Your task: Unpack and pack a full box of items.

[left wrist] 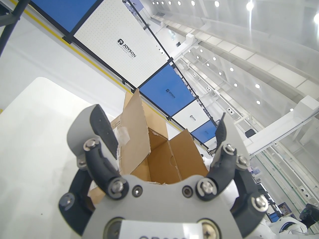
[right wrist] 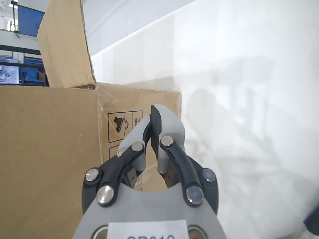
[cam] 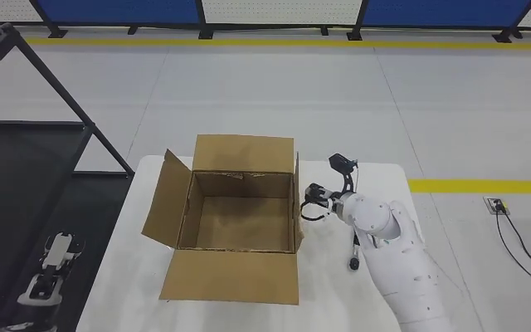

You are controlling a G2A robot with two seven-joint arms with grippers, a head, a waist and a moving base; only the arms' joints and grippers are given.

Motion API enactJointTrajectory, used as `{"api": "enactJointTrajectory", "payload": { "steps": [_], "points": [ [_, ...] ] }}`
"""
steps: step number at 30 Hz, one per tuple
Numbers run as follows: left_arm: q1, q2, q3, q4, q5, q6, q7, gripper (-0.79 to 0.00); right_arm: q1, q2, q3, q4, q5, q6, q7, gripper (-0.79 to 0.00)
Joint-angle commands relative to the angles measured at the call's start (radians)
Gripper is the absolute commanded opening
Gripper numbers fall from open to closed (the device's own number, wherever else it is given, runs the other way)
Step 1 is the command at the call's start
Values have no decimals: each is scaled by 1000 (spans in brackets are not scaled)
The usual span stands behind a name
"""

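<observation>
Cardboard box, flaps open, stands upright on the white bench. Right pincer is fully closed, gripping nothing, just beside the box's outer side wall. Left pincer is spread wide, empty, facing the box.

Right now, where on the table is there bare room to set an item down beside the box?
Bare table runs between the left flap of the box and the table's left edge, and again at the front right, bordered by the front flap and the right arm. Crowded: beside the box's right wall, where the shut right gripper sits.
</observation>
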Motion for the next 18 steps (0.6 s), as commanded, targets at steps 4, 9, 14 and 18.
{"api": "enactJointTrajectory", "payload": {
  "steps": [4, 9, 14, 18],
  "points": [
    [-12, 1, 9, -1, 4, 6, -11, 0, -102, 26, 36, -225, -170, 138, 85, -566],
    [-27, 2, 24, 1, 10, 10, -24, 0, -204, 45, 89, -393, -267, 224, 144, -277],
    [-40, 2, 37, 4, 19, 15, -28, 0, -247, 50, 119, -450, -273, 258, 141, 0],
    [-48, 3, 58, -5, 29, 19, -39, 0, -247, 50, 119, -450, -273, 258, 141, 0]
  ]
}}
